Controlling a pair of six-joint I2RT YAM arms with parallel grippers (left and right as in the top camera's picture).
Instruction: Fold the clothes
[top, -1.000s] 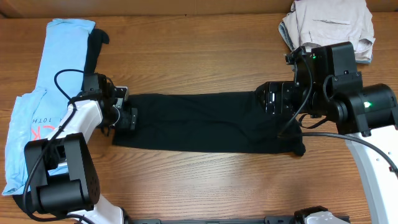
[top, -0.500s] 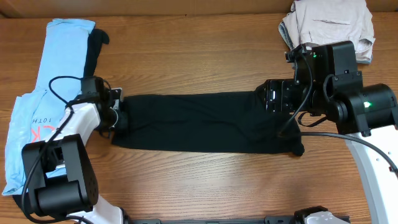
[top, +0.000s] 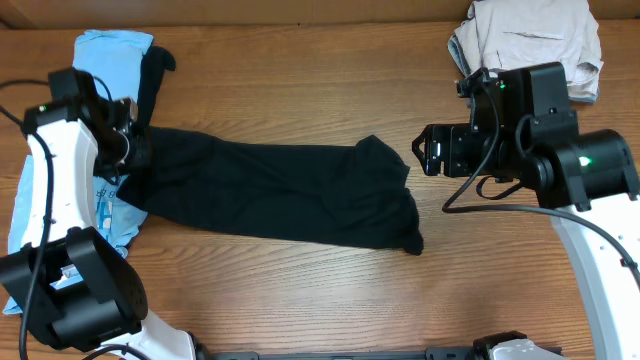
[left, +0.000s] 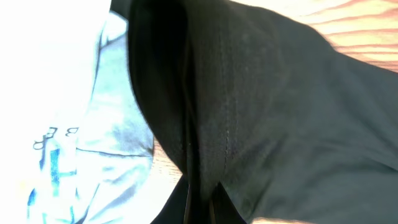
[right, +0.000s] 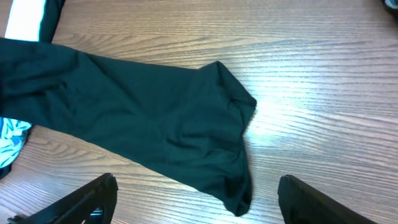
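- The desk (top: 300, 90) is brown wood, its grain running lengthwise from left to right.
- A bright sheen lies on it in the right wrist view.
- Along its far edge runs a pale tan band (top: 300, 10), hard to make out.

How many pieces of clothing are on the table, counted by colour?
Black cloth garment: 1
Light blue printed T-shirt: 1
Beige folded cloth garment: 1
Total: 3
A dark piece beside the blue T-shirt is unclear and not counted.
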